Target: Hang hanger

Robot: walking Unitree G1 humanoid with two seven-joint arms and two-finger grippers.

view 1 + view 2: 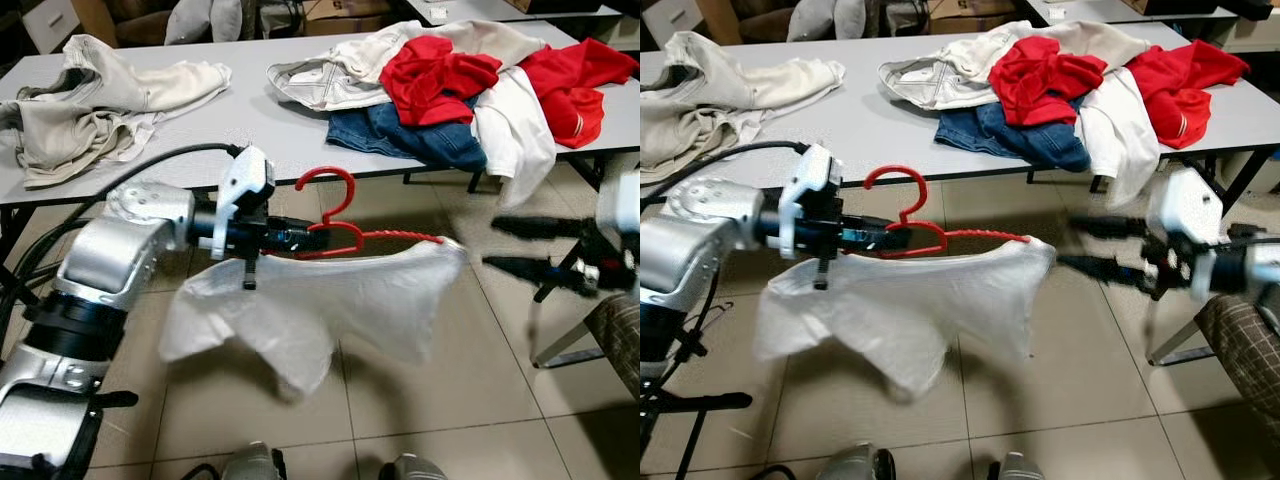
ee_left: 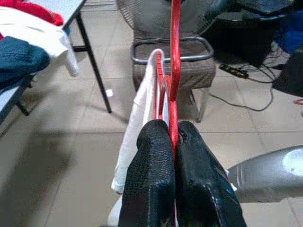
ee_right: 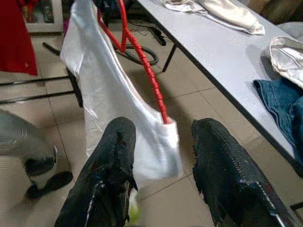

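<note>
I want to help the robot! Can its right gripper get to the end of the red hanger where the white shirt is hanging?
Probably yes. The right gripper is open and points at the free end of the red hanger, with only air between them. The white shirt drapes over that end, so the fingers may catch cloth too.

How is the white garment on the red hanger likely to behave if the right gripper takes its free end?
The white garment sags in loose folds below the red hanger, so it is probably floppy and light. Its thin look suggests it may slide off. The left gripper clamps the hanger; the right gripper is open nearby.
</note>
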